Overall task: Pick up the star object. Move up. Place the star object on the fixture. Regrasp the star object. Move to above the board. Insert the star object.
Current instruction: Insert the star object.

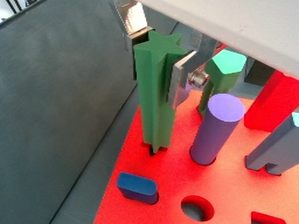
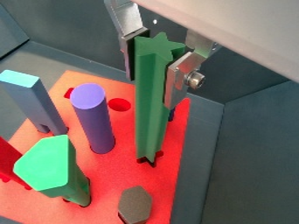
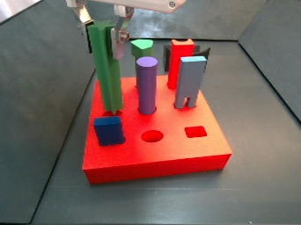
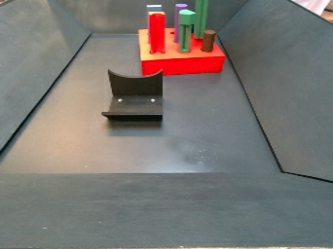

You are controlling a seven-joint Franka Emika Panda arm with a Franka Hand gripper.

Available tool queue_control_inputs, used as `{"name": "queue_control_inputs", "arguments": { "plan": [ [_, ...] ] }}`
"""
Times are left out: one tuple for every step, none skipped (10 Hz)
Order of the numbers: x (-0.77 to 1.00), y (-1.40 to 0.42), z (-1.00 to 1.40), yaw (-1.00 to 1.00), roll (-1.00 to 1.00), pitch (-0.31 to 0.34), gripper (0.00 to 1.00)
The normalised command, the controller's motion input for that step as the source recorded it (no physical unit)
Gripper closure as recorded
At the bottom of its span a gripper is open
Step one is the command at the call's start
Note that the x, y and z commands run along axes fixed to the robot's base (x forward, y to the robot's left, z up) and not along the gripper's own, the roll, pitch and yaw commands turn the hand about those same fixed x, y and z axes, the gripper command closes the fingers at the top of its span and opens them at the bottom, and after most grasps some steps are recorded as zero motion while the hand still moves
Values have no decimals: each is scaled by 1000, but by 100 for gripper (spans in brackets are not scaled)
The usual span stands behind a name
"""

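Observation:
The star object [image 1: 156, 101] is a tall green ridged peg, held upright. My gripper [image 1: 159, 51] is shut on its upper part, a silver finger [image 1: 184, 77] pressed on each side. It shows the same way in the wrist view [image 2: 152, 96] with my gripper [image 2: 156, 48], and in a side view [image 3: 106, 70] with my gripper [image 3: 104, 28]. The peg's lower end meets the red board [image 1: 122, 157] at a dark hole near the board's edge [image 3: 153, 160]. How deep it sits, I cannot tell.
On the board stand a purple cylinder [image 3: 146, 83], a grey-blue block [image 3: 192, 81], a red block [image 3: 180, 54], a light-green flat-topped piece [image 2: 49, 164] and a short blue piece [image 3: 108, 130]. Circle [image 3: 152, 136] and square [image 3: 196, 132] holes are open. The fixture [image 4: 134, 97] stands apart from the board [image 4: 189, 62].

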Motion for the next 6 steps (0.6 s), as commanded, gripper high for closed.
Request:
{"name": "queue_control_inputs", "arguments": {
  "plan": [
    [34,0,0,0,0,43,100],
    [66,0,-17,0,17,60,100],
    [74,0,-34,0,10,46,100],
    [69,0,-43,0,3,49,100],
    [106,0,-126,0,17,73,100],
    [129,0,-169,0,37,70,100]
  ]
}}
